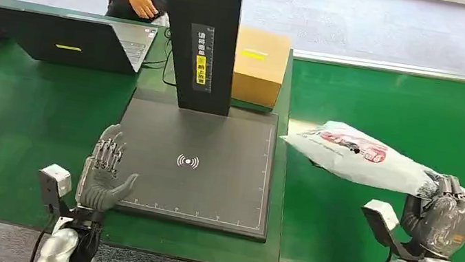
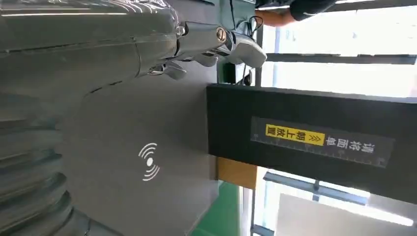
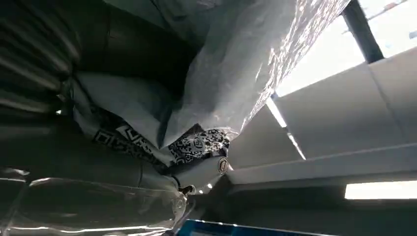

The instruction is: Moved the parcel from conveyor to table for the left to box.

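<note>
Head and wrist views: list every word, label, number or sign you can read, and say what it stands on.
Black post, yellow label: "朝上放置"; the white characters beside it are too blurred.
Grey pad: a wireless wave sign, no words.
Parcel in the right hand: red print and QR codes, unreadable.
Cardboard box: yellow label, too small.

Parcel-sorting station, green conveyor belt [image 1: 414, 109], scanner pad [image 1: 196, 167], laptop [image 1: 62, 39]

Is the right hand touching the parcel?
Touching. In the head view the right hand grips one end of the parcel, holding it above the green belt.
</note>
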Motion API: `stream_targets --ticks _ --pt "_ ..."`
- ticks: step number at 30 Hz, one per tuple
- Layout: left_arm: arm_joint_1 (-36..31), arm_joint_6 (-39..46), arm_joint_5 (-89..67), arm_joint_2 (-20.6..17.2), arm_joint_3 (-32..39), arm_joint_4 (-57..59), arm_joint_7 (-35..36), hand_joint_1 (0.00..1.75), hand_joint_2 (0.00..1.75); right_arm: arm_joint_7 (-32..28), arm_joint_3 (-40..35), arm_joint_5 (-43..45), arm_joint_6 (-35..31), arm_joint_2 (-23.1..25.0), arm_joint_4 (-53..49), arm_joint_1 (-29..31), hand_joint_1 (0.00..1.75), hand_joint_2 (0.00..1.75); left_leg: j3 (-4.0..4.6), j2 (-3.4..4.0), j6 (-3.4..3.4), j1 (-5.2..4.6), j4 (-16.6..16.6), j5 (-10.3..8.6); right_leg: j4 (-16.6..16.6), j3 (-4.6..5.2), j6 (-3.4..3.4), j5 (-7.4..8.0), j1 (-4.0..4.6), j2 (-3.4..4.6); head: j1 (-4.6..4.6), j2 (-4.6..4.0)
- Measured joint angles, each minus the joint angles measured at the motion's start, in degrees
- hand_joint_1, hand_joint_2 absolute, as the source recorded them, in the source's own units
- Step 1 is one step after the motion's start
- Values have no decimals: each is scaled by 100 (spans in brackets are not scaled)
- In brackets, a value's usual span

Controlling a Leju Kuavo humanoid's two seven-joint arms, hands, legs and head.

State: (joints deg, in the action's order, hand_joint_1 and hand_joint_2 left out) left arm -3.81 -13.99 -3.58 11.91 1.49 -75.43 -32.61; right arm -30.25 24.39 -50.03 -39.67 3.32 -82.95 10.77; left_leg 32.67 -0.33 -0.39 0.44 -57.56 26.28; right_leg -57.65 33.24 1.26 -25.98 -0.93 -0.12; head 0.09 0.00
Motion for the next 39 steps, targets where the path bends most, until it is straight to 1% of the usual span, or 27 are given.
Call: stream_targets --ticks 6,11,15,21,28,29,32,33,36,39 --pt "-68 129 125 -17 -68 7 -149 0 175 29 -800 -282 0 37 -74 9 175 175 0 0 0 0 0 -1 0 0 0 0 0 0 -2 0" --pt "-89 498 48 -28 -79 -7 -348 0 175 125 -1589 -518 0 35 -74 67 175 175 0 1 -1 1 0 -1 0 1 0 0 1 0 -2 0" --pt "-86 643 59 -37 -79 -92 -411 0 175 188 -1981 -509 0 26 -48 165 175 175 5 0 -2 1 0 -2 -1 2 0 0 1 -1 0 0" --pt "-80 922 275 -52 -79 -343 -496 0 175 470 -2859 -450 48 -131 210 426 175 175 3 0 -1 1 0 -3 -1 1 0 0 0 -1 -2 0" --pt "-77 1056 374 -74 -87 -393 -546 0 175 746 -3698 -533 748 -276 803 570 175 175 2 0 -2 2 0 -3 -1 1 0 0 2 -1 0 0" --pt "-75 1058 385 -85 -87 -393 -553 0 175 822 -3784 -584 934 -302 910 603 175 175 2 0 -2 2 0 -3 -1 1 0 0 2 0 -2 0" --pt "-67 1080 413 -118 -90 -393 -583 0 175 1078 -4082 -684 1826 -389 1310 723 175 175 0 0 -2 2 0 -3 -1 1 0 0 2 0 -2 0" --pt "-63 1080 413 -125 -90 -393 -592 0 175 1106 -4157 -697 1965 -411 1441 743 175 175 1 0 -2 2 0 -3 -1 0 0 0 2 -1 -2 0" --pt "-41 1082 420 -151 -90 -393 -601 0 175 1187 -4349 -697 2349 -461 1810 858 175 175 -1 1 -2 2 0 -3 -1 -1 0 1 2 1 -4 0" --pt "-26 1082 417 -159 -87 -393 -608 0 175 1242 -4465 -686 2492 -509 2124 981 175 175 -6 1 -2 2 0 -3 -1 -4 0 1 1 1 -2 0"
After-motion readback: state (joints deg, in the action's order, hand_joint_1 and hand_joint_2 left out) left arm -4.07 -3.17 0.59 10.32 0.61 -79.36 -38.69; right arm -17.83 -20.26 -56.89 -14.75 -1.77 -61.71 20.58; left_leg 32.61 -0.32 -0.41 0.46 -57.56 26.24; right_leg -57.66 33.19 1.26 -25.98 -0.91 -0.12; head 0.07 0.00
